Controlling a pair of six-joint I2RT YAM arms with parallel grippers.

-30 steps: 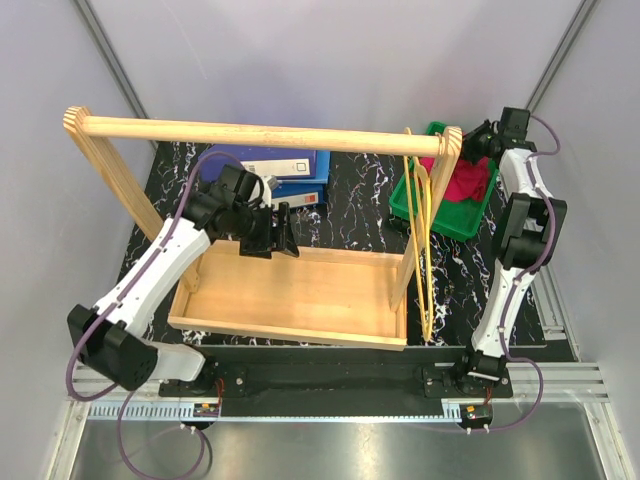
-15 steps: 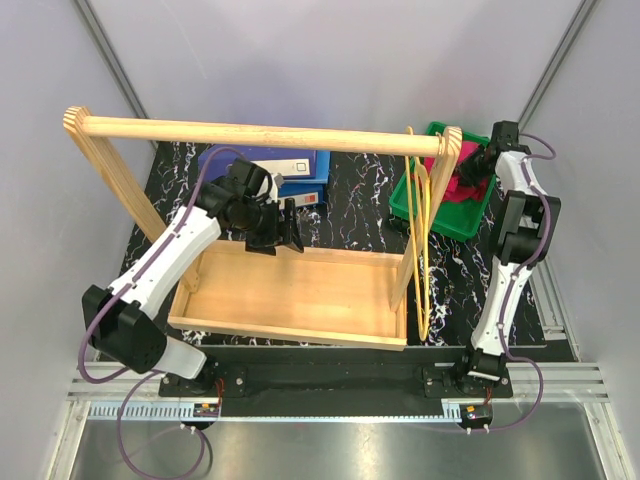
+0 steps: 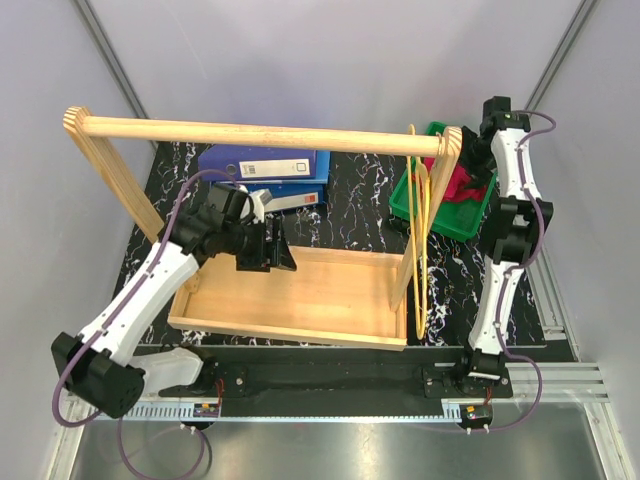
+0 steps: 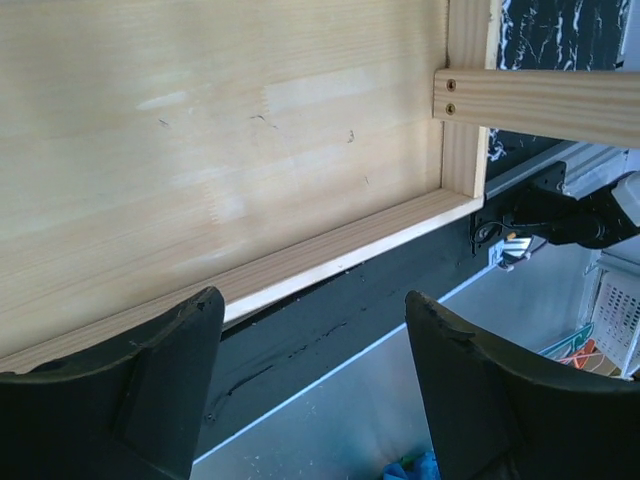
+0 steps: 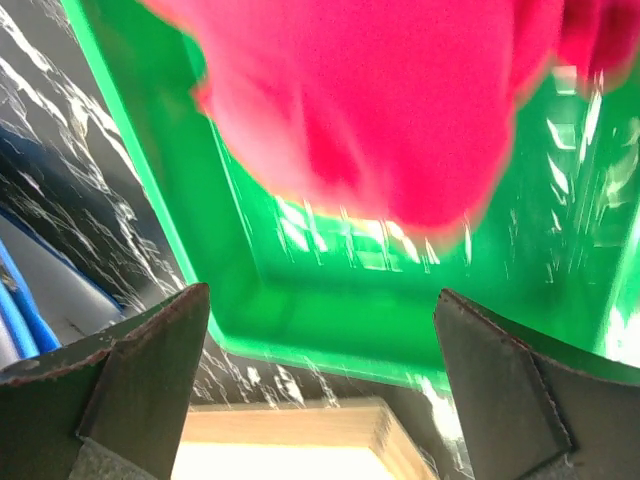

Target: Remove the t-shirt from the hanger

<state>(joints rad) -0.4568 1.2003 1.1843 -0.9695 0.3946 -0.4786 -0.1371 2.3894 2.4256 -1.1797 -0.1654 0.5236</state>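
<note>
- Above the rack [image 3: 260, 135], looking down: the hanger [image 3: 421, 260] hangs bare from the rack's rail, close to its right end. The shirt [image 3: 462, 183] is off it and lies crumpled in a green bin [image 3: 452, 226] just beyond the rack's right end. My right gripper [image 3: 474, 158] hovers over that bin, partly hidden by the rack. My left gripper [image 3: 280, 255] is over the back edge of the rack's tray [image 3: 300, 290], left of middle, and holds nothing.
- On my left wrist: my left gripper [image 4: 310, 310] stands wide, with nothing between its fingers. Below them are the rack's tray [image 4: 200, 150], its floor bare, and its front lip.
- On my right wrist: my right gripper [image 5: 320, 300] is spread wide and is empty. The shirt [image 5: 380, 110], blurred, is in the bin [image 5: 200, 200] beneath, apart from both fingers. A corner of the rack shows at the bottom edge.
</note>
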